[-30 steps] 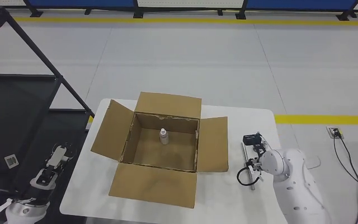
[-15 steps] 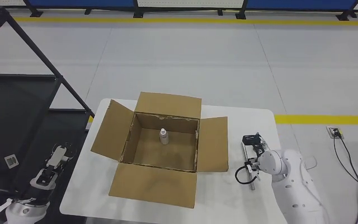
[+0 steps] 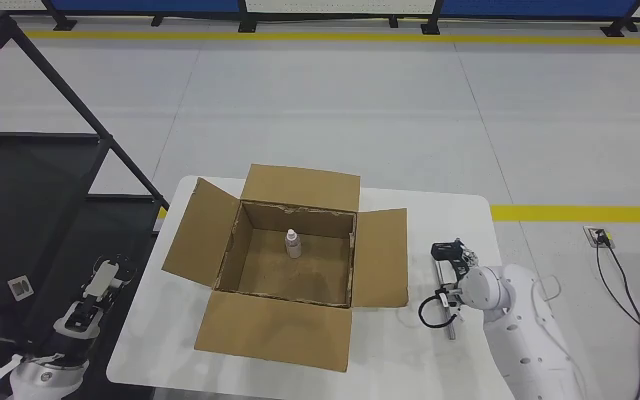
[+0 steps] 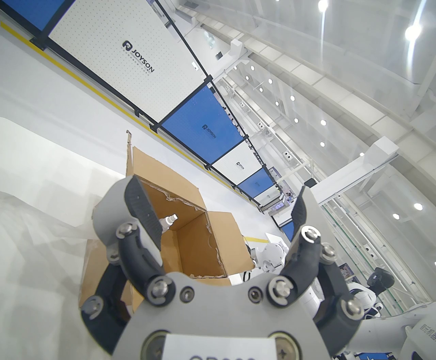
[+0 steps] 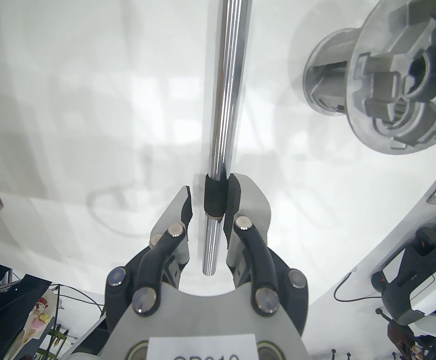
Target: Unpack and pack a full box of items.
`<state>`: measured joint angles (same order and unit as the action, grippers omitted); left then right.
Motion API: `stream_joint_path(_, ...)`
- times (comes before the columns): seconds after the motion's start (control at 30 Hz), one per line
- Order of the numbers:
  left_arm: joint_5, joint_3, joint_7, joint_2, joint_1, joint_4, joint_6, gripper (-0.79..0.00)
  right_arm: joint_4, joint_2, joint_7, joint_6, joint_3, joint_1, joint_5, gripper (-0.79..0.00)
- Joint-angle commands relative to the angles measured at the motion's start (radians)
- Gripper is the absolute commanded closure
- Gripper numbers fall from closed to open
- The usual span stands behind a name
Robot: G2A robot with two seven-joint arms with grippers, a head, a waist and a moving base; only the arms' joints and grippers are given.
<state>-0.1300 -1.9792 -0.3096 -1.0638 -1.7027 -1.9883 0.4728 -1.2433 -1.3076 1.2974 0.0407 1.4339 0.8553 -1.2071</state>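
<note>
Right wrist view: straddles steel rod [image 5: 231, 85], right gripper [image 5: 211, 191] slightly apart, far end cut off. Hangs left gripper [image 4: 218, 194] spread wide, off table [image 3: 400, 350].

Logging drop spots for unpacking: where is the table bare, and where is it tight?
Bare: the far table corner beyond the metal part, and the strip outside the left flap of the box. Crowded: beside the rod, where the right gripper sits.

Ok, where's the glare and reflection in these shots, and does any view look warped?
Left wrist view: ceiling lights flare into streaks, and the ceiling beams curve as through a wide lens. Right wrist view: the glossy table mirrors faint shapes, and the metal rod carries bright highlights. Top view: even light, soft shade inside the box.
</note>
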Motion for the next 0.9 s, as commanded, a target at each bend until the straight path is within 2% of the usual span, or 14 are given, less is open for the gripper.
stream_joint_path(0.0,0.0,0.0,0.0,0.0,0.0,0.0,0.0,-0.785,0.004,0.001,-0.001,-0.002,-0.003,-0.002,0.0,-0.179)
stream_joint_path(0.17,0.0,0.0,0.0,0.0,0.0,0.0,0.0,-0.785,0.012,0.005,-0.002,-0.008,-0.005,-0.002,0.003,-0.037)
stream_joint_path(0.3,0.0,0.0,0.0,0.0,0.0,0.0,0.0,-0.785,0.018,0.008,0.001,-0.01,-0.007,-0.007,0.005,0.0)
stream_joint_path(0.57,0.0,0.0,0.0,0.0,0.0,0.0,0.0,-0.785,-0.054,0.019,0.002,-0.008,0.019,-0.007,0.026,0.0)
stream_joint_path(0.87,0.0,0.0,0.0,0.0,0.0,0.0,0.0,-0.785,-0.365,0.042,0.018,-0.007,0.117,0.021,0.064,0.0)
